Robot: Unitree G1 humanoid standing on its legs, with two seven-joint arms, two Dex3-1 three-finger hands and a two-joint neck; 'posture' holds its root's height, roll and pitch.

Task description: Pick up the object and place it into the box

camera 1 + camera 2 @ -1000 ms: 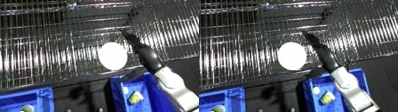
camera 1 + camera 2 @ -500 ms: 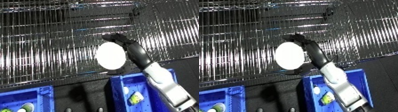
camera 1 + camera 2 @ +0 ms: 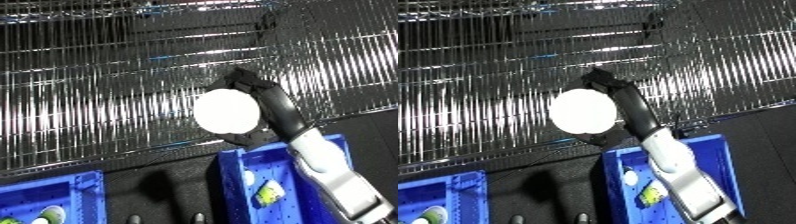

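The right hand [image 3: 266, 107] is curled around the white object [image 3: 229, 111], a smooth, matte, rounded item held against the wire shelf [image 3: 107, 90] of glossy metal rods. The grasp step appears under way. Next move: withdraw and lower toward the blue plastic bin [image 3: 266, 170] directly below the hand.

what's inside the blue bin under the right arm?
The blue bin holds a small white item and a yellow-green item. The right forearm covers the rest.
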